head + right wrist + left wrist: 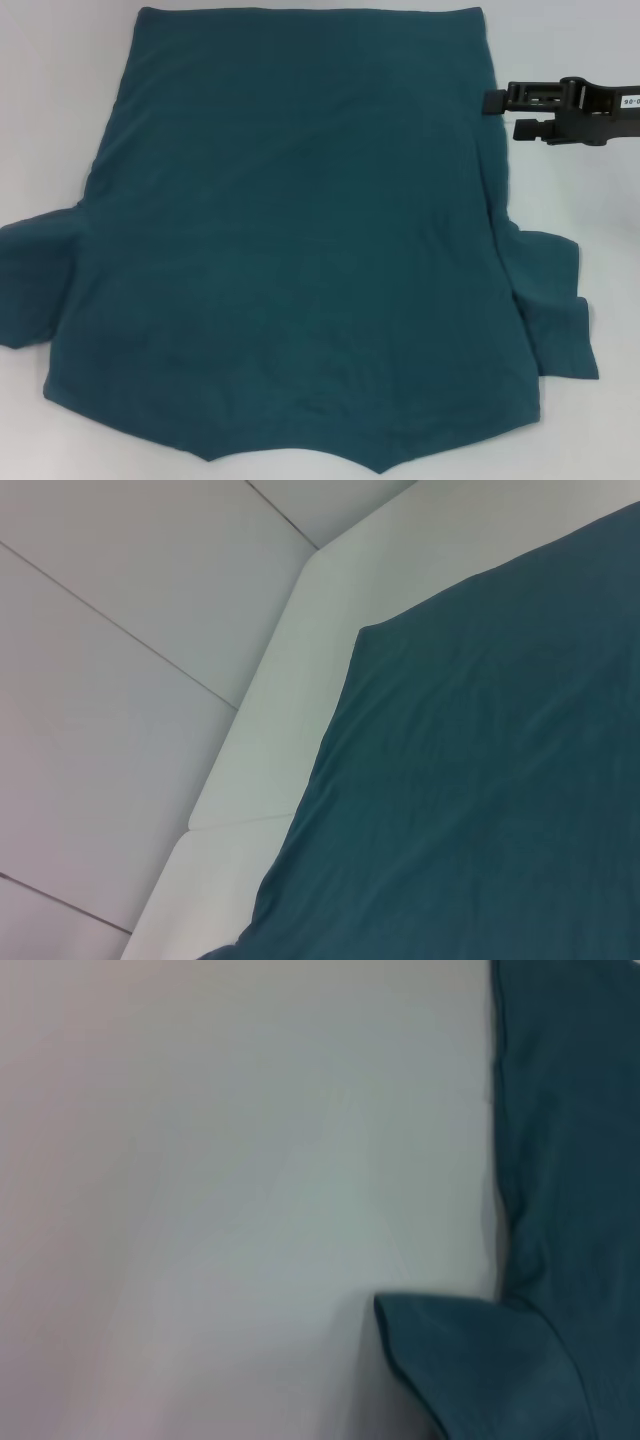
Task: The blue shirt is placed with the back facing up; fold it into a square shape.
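Note:
The blue shirt (300, 240) lies spread flat on the white table (60, 90), plain side up. Its straight hem is at the far side and its two short sleeves stick out left and right nearer to me. My right gripper (500, 113) hovers at the shirt's far right edge, just below the hem corner, open, with its upper finger at the fabric edge. The right wrist view shows the shirt (480, 780) at the other hem corner. The left wrist view shows the shirt (570, 1160) along one side, with a sleeve. My left gripper is out of view.
White table surface surrounds the shirt on the left, right and far sides. In the right wrist view the table edge (270, 730) runs past the hem corner, with pale tiled floor (110, 710) beyond it.

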Controlling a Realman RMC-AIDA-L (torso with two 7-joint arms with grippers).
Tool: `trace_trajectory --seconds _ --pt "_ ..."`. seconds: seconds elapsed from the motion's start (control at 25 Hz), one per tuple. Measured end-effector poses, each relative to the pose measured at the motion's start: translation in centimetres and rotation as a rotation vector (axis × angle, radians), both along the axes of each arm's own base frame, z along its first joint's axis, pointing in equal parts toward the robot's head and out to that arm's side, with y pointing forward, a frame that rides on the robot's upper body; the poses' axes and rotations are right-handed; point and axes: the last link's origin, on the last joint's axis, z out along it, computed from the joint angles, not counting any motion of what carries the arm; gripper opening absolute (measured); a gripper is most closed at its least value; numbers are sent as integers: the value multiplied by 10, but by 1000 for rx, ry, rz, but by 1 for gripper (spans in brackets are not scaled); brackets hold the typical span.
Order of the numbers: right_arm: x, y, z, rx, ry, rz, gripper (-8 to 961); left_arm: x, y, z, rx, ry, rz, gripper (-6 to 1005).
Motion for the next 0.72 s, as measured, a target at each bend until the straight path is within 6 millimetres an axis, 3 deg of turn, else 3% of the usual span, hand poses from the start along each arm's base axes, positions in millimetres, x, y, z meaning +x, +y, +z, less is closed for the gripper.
trace_trajectory --seconds 0.28,0.72 --pt "1 0 2 2 -4 -1 922 19 7 10 -23 0 -26 0" --pt "1 0 1 1 -7 0 921 66 26 -4 -98 -106 -102 0"
